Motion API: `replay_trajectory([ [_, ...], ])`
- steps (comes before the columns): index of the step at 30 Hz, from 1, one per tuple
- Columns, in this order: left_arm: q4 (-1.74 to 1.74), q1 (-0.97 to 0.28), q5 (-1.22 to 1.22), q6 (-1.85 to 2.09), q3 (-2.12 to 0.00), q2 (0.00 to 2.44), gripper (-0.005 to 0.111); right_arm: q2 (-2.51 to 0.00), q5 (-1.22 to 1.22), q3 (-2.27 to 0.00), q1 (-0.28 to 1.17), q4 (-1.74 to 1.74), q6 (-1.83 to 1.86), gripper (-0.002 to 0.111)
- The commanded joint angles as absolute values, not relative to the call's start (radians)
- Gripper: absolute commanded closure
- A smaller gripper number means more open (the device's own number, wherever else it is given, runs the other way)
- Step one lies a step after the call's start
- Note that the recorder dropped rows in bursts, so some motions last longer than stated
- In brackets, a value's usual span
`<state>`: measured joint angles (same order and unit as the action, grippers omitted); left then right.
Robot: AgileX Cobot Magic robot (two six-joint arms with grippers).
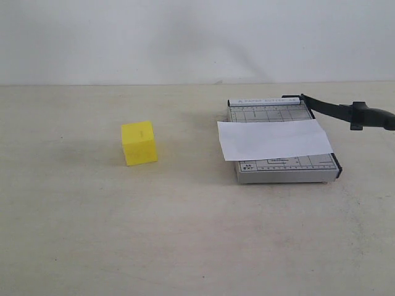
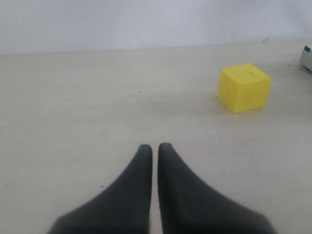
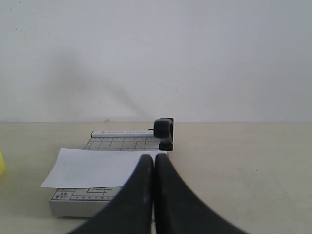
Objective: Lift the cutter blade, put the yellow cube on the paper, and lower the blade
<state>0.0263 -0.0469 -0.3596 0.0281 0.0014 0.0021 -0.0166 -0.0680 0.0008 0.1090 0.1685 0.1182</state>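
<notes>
Yellow cube [image 1: 139, 143] sits flat on the counter [image 1: 185, 246], well apart from the grey trimmer [image 1: 284, 168] on the side away from the blade's hinge. It is touching nothing and has bare surface all round it. That placement looks deliberate: a hand can come down over it from any side without fouling the trimmer.

On the trimmer's bed lies the paper [image 1: 274, 139], spread across the middle, with one end hanging past the edge that faces the cube. The cutter blade [image 1: 336, 110] appears lifted. Its arm climbs away from the hinge at the trimmer's far corner, and its thick handle stands out beyond the trimmer's side, off the bed. As I read it, the bed is thus open to receive the cube, so the first step looks done and the cube's move is next.

The left hand [image 2: 152, 147] has its fingers pressed together and holds nothing. The cube lies ahead of it, off the line of its fingertips and clearly apart, so it would have to spread before any grasp. The right hand [image 3: 154, 159] is likewise closed and empty. It points at the trimmer's near edge, with the paper just ahead and the blade's handle further on. Neither hand shows in the exterior view.
</notes>
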Motion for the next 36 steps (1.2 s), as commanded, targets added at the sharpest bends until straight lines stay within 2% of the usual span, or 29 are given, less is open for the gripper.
replay_trajectory([
  [1,0.033,-0.044,-0.344,0.018,0.000,0.000,0.102,-0.011,-0.056,0.000,0.110,0.167,0.114,0.108],
  [5,-0.011,-0.044,-0.294,0.030,0.000,0.000,0.102,-0.011,-0.056,0.000,0.110,0.167,0.114,0.108],
  [11,0.403,-0.044,-0.058,-0.138,0.000,0.000,0.102,-0.011,-0.056,0.000,0.110,0.167,0.114,0.108],
  [16,0.408,-0.044,0.034,-0.138,0.000,0.000,0.102,-0.011,-0.056,0.000,0.110,0.167,0.114,0.108],
  [30,0.455,-0.044,0.081,-0.141,0.000,0.000,0.102,-0.011,-0.056,0.000,0.110,0.167,0.114,0.108],
  [36,0.453,-0.044,0.050,-0.319,0.000,0.000,0.102,-0.011,-0.056,0.000,0.110,0.167,0.114,0.108],
])
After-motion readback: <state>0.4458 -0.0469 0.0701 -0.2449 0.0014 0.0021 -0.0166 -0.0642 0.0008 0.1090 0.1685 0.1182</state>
